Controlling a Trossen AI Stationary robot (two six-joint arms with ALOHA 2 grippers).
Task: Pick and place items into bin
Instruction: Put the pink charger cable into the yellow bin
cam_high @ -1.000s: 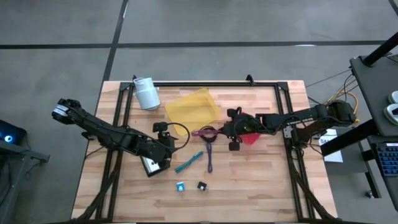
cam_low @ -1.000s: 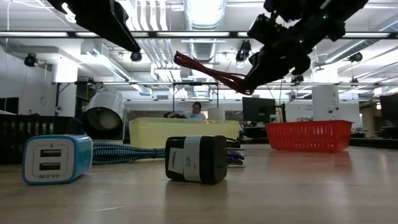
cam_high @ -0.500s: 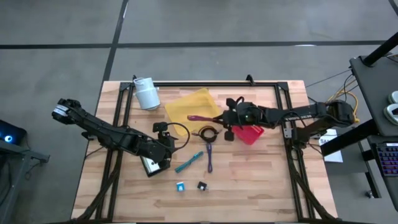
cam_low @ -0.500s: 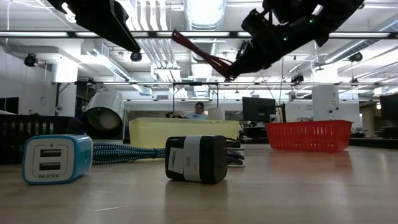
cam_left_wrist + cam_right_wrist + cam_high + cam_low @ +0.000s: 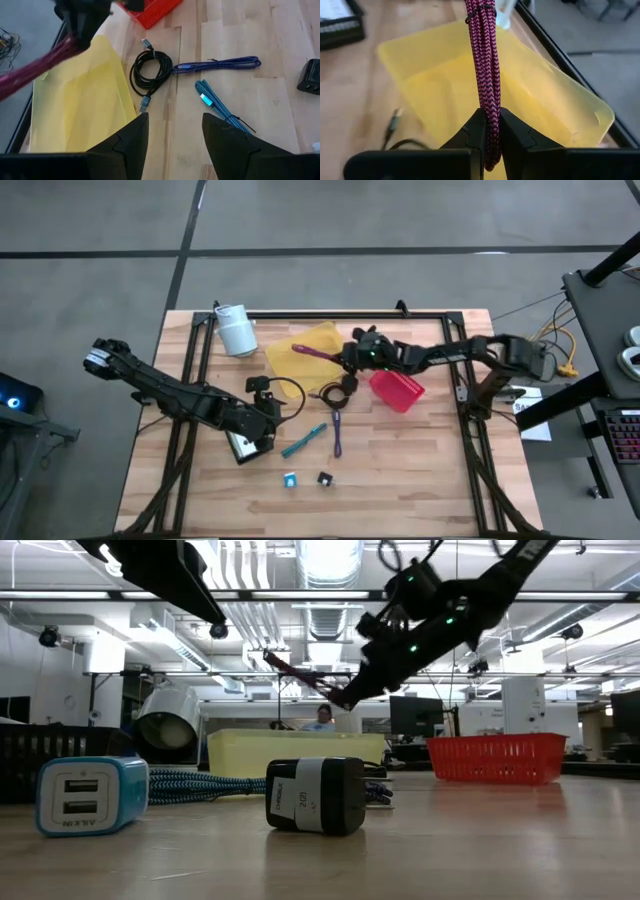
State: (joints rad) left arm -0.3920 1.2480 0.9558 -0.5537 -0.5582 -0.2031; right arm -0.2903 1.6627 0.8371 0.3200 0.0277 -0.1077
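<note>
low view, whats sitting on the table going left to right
blue charger → black charger → red basket; the yellow bin sits farther back behind the black charger, so its slot is unclear

Left wrist view: black charger [image 5: 311,76] cut off at frame edge; magenta cable [image 5: 35,70] blurred, its end leaves the frame. Low view: yellow bin [image 5: 296,752] partly hidden behind the charger.
</note>
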